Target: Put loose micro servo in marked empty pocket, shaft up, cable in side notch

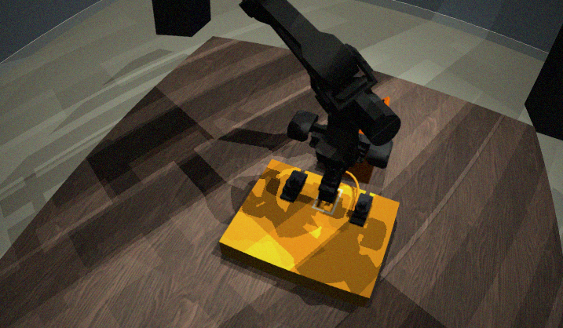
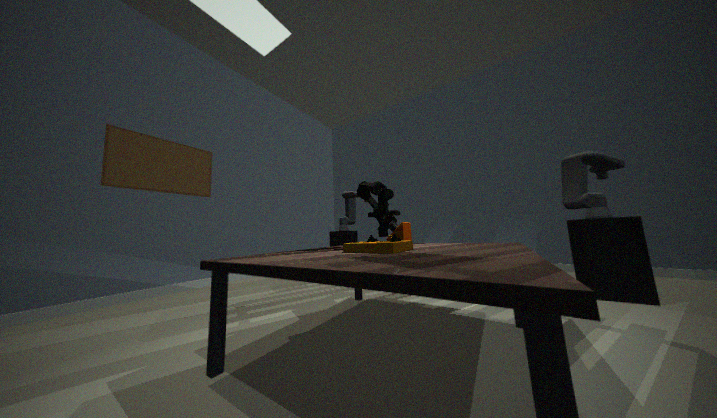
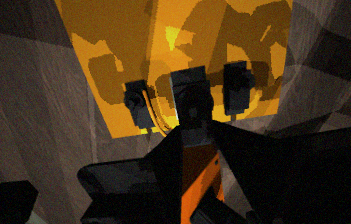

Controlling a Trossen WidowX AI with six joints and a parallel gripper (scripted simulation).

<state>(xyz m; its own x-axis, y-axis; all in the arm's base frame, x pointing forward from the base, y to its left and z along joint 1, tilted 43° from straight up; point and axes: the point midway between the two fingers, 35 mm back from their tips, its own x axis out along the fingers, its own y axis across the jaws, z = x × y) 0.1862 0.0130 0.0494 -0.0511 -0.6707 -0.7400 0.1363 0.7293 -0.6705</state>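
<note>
Clamped on the dark micro servo [image 1: 327, 193] [image 3: 191, 95], the gripper [image 1: 329, 185] [image 2: 383, 232] [image 3: 195, 126] stood over the yellow deck [image 1: 271, 248] [image 2: 368, 247] [image 3: 111, 55], with its fingers closed on that part. On the tabletop [image 1: 446, 195] [image 2: 454, 264], the deck lay well inside the edges, nearer to the right edge than to the left corner, as the top view showed. Servo and white pocket outline [image 1: 323, 211] overlapped in that view, between two other dark servos [image 1: 294, 185] [image 3: 237, 88] and [image 1: 361, 209] [image 3: 138, 104]; whether the ears touched the deck could not be told. An orange cable [image 1: 357, 189] [image 3: 153, 114] bowed out toward the tabletop's right edge. If the lowering continued so, the cable could be pinched under an ear, because its loop was outside the outline. A small twist in the grip might also have made the body catch the pocket's rim and sit tilted.
</note>
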